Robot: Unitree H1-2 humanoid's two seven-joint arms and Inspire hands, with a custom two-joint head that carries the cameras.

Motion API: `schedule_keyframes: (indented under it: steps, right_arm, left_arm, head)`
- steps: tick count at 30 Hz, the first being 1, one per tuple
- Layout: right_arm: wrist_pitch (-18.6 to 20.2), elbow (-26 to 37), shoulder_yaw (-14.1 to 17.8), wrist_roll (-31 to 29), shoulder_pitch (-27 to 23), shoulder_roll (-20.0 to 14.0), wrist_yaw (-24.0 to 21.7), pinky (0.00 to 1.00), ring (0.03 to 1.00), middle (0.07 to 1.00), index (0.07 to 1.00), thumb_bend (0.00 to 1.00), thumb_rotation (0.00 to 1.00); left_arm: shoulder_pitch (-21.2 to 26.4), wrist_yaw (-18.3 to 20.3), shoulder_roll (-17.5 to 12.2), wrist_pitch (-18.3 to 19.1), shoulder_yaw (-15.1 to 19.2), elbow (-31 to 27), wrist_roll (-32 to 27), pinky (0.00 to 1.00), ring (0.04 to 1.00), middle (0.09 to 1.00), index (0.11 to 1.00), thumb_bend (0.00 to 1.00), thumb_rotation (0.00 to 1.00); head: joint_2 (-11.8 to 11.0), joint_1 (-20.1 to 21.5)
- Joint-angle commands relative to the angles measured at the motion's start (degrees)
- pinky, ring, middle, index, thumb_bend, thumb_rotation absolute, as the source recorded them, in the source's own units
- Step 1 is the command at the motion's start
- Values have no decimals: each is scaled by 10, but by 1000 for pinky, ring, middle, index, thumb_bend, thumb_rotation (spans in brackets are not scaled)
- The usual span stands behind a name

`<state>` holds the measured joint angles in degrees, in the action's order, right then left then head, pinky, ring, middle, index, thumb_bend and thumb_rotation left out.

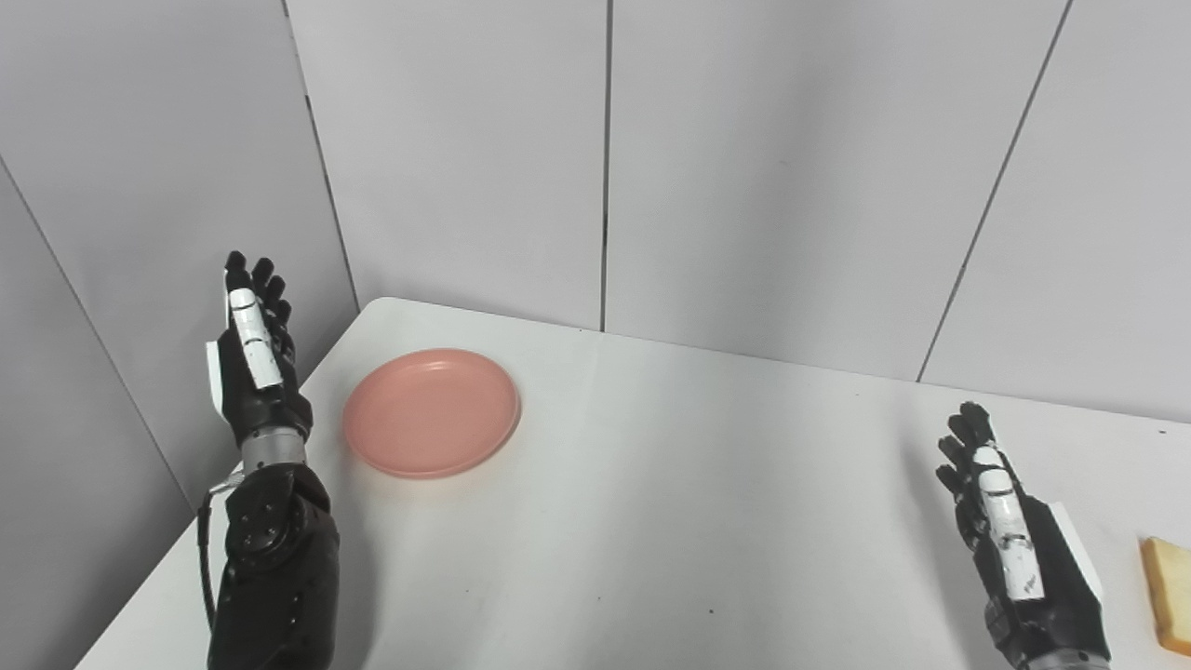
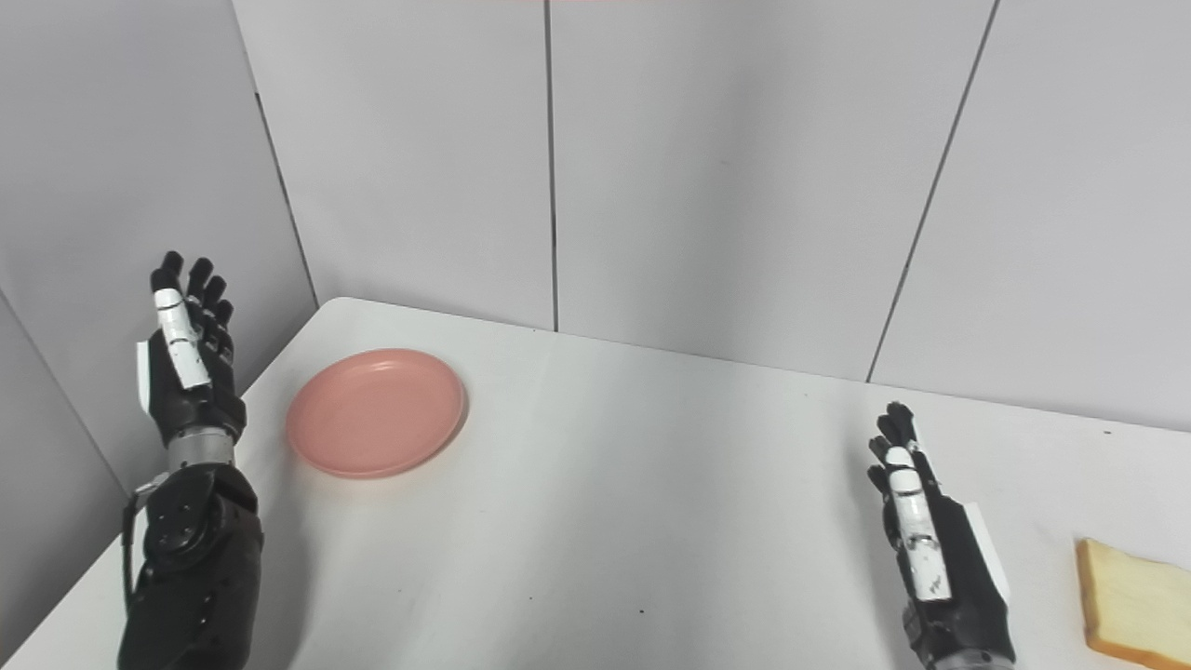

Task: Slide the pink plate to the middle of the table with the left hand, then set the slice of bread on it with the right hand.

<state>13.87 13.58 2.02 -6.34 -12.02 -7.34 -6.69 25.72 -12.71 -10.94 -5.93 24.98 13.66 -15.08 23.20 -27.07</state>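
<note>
Grey panels back the white table (image 1: 651,521); left hand (image 1: 253,358) spread beside pink plate (image 1: 431,412) to push it, right hand (image 2: 935,558) spread, empty, waiting near bread slice (image 2: 1135,605)

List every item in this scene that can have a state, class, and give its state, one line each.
pink plate: empty, flat on the table's left side, untouched.
slice of bread: flat on the table at the right edge, not held.
left hand: open, raised beside the table's left edge, holding nothing.
right hand: open, fingers extended, over the table left of the bread, holding nothing.
</note>
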Motion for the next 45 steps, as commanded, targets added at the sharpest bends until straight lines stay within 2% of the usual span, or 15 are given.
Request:
schedule_keyframes:
  steps: [1,4,8,15,19,32,36,45]
  right_arm:
    - [-7,24,-1,4,-15,-3,2,1000,1000,1000,1000,0,1000]
    - [3,29,0,0,-16,-3,1,1000,1000,1000,1000,0,1000]
    - [-6,24,3,-9,-16,0,-1,1000,1000,1000,1000,0,1000]
    - [23,42,4,-13,-16,4,3,1000,1000,1000,1000,0,1000]
    - [7,35,-1,4,-17,-2,3,1000,1000,1000,1000,0,1000]
    - [26,46,1,-2,-18,3,5,1000,1000,1000,1000,0,1000]
    - [42,59,0,-3,-18,8,11,1000,1000,1000,1000,0,1000]
    - [37,56,-3,3,-19,6,9,1000,1000,1000,1000,0,1000]
  left_arm:
    - [28,7,-19,-17,1,7,-5,998,979,967,956,663,1000]
    - [31,4,-18,-15,3,19,-11,985,974,965,954,647,1000]
    - [35,6,-21,-19,7,44,-20,980,969,961,954,638,1000]
    - [39,10,-20,-21,9,60,-30,981,976,967,962,633,1000]
    - [42,10,-21,-21,10,76,-36,989,980,972,973,633,1000]
    - [54,16,-32,-27,12,138,-50,992,982,974,972,643,1000]
    - [58,23,-32,-27,16,153,-67,984,979,970,966,607,1000]
    - [63,31,-35,-37,18,192,-76,960,959,965,968,560,1000]
  head:
    - [5,-1]
    - [5,-1]
    - [6,-2]
    - [6,-10]
    - [7,-9]
    - [9,-7]
    - [9,-6]
    - [8,-6]
